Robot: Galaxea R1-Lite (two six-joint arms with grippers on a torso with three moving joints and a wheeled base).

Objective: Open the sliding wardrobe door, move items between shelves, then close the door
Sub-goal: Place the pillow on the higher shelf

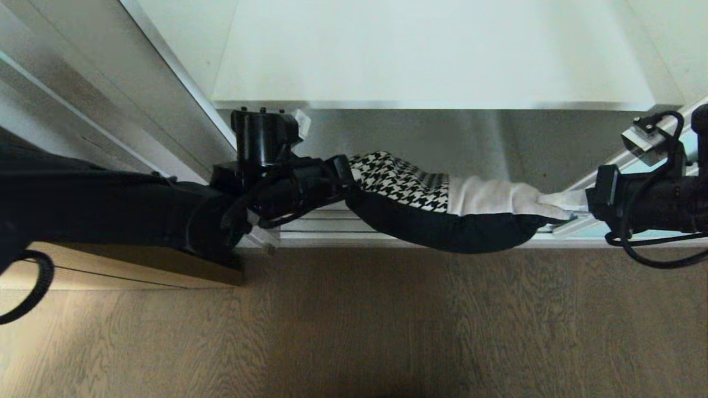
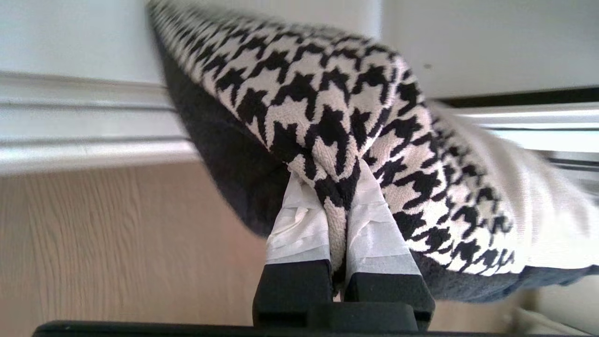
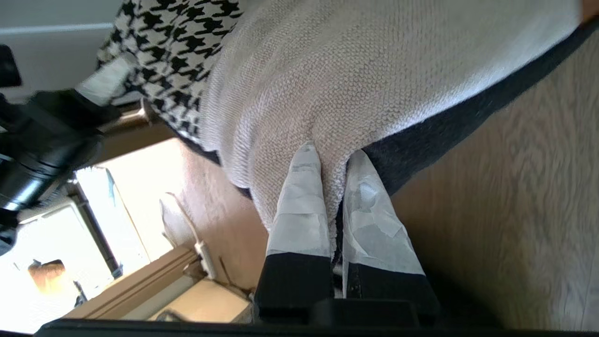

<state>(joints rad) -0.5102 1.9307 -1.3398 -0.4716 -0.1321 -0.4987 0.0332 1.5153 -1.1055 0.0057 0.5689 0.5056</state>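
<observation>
The cushion (image 1: 420, 188) hangs stretched between my two grippers, in front of the wardrobe opening and above its floor track. Its houndstooth half (image 2: 327, 93) faces the left arm; its cream patch (image 3: 351, 70) faces the right, with a dark underside sagging below. My left gripper (image 1: 345, 177) (image 2: 327, 175) is shut on a pinch of houndstooth fabric. My right gripper (image 1: 575, 207) (image 3: 332, 152) is shut on the cream corner. A white shelf (image 1: 431, 55) lies bare beyond the cushion. A strip of the sliding wardrobe door's aqua glass (image 1: 691, 141) shows behind the right arm.
The silver floor track (image 1: 315, 226) runs under the cushion. A light wood cabinet (image 1: 138, 271) sits below the left arm. Grey wood-grain floor (image 1: 387, 331) fills the foreground. A cardboard box (image 3: 206, 304) and a white cable lie on the floor in the right wrist view.
</observation>
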